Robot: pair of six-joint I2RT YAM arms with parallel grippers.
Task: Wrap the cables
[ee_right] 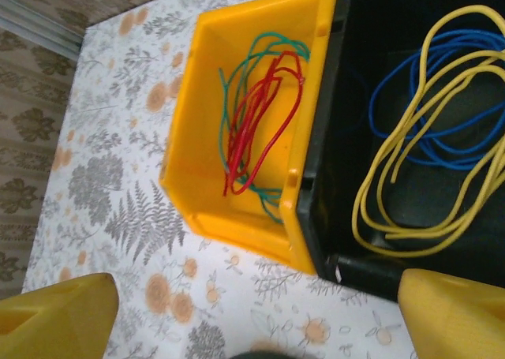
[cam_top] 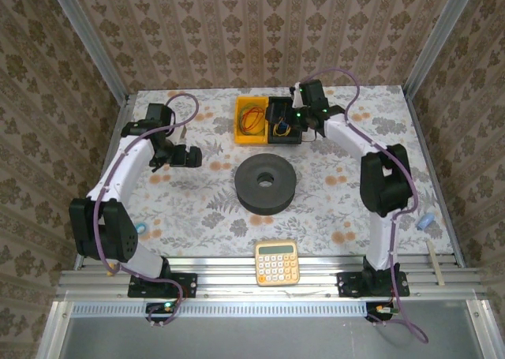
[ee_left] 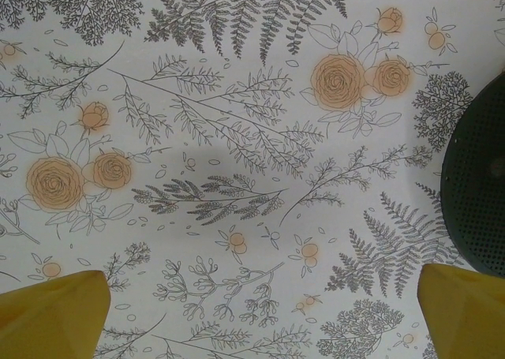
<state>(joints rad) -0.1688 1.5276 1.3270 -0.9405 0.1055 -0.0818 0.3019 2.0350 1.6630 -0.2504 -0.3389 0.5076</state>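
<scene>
The yellow cable (ee_right: pixel 357 210) lies in loose loops inside a black bin (ee_right: pixel 331 138), over a blue wire coil (ee_right: pixel 374 91). My right gripper (ee_right: pixel 260 319) hangs open above the near edge of the two bins, with nothing between its yellow fingers. From above, the right gripper (cam_top: pixel 304 118) sits over the black bin (cam_top: pixel 284 122) at the back of the table. My left gripper (cam_top: pixel 188 155) is at the left of the table, away from the bins. In its own view the left gripper (ee_left: pixel 256 312) is open over bare flowered tablecloth.
A yellow bin (ee_right: pixel 237 217) holding red and green wires (ee_right: pixel 264 114) stands against the black bin's left side. A black round spool (cam_top: pixel 266 184) lies mid-table, and its edge (ee_left: pixel 477 193) is right of the left gripper. A calculator (cam_top: pixel 277 262) rests at the front edge.
</scene>
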